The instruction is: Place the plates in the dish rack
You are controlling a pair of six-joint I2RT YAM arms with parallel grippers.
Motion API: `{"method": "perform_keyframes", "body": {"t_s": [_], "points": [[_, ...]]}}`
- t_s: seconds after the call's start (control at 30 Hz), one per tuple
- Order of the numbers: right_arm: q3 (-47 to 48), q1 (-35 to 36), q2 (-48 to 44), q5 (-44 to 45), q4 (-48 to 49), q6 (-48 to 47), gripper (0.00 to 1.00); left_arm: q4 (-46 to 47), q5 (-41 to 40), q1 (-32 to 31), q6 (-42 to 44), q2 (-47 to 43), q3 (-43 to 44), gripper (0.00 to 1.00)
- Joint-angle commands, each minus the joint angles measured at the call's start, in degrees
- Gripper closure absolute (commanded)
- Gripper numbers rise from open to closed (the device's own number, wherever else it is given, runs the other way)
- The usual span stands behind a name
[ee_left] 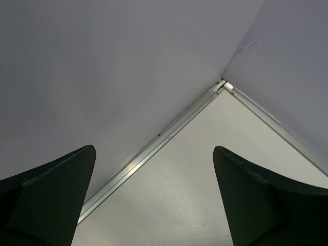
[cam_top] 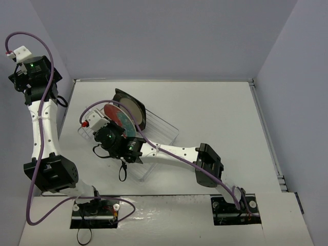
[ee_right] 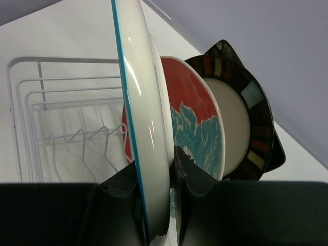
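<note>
The white plate (ee_right: 141,102), with a thin teal line along its edge, stands upright in my right claw (ee_right: 155,165), which is clenched on it, one dark finger (ee_right: 120,205) pressing each face near the bottom. My own fingers hide its lower edge, so I cannot tell whether it sits between the tines or hangs just above them. I see it edge-on, and its pattern does not show.

Just behind it, standing in the dish rack (cam_top: 165,124), is the red-and-teal floral plate (ee_right: 197,120), upright and parallel. I cannot tell whether the two touch. Behind that comes the beige plate (ee_right: 230,123) with its dark rim of coloured blocks, and last the square black plate (ee_right: 225,51), only its corners showing. From above, these three stand in a row at the far left end of the rack, and my right arm reaches across to them from the near right. On my side of the plates the rack shows white wire tines (ee_right: 82,136).

The rack sits on the white table (cam_top: 220,107), turned at an angle to its edges.

My left claw (ee_left: 154,150) is spread wide, only table and wall (ee_left: 102,61) showing between its fingers. It is raised at the far left, well apart from the rack.
</note>
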Motion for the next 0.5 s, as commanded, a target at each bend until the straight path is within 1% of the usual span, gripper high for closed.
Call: {"method": "perform_keyframes", "body": {"t_s": [0.0,0.47], "points": [[1.1,-0.4,-2.8,0.3,7.1,5.8,1.0,3.4,0.3,0.1,1.1,-0.5,2.7,0.03],[1.2,-1.1,2.1,-0.7,5.2,10.3,1.0,5.2,1.1,0.1,1.3,0.2,1.5,0.03]]}}
